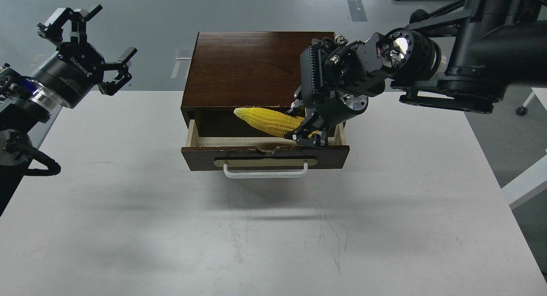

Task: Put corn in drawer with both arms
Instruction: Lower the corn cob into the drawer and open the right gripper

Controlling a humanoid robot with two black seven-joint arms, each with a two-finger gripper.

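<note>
**Corn held over the open drawer**

While the left tool hangs in the air off at ten o'clock with its fingers spread wide and nothing in them, the right tool reaches down from two o'clock into the drawer. Its fingers are closed around the thick end of the corn. The cob lies tilted across the drawer's opening, its pointed tip aimed toward ten o'clock, just under the front edge of the box. The drawer stands pulled out toward six o'clock, pale wood showing inside, and its white handle faces the bare front of the white surface. The left tool is well apart from the box.
</note>
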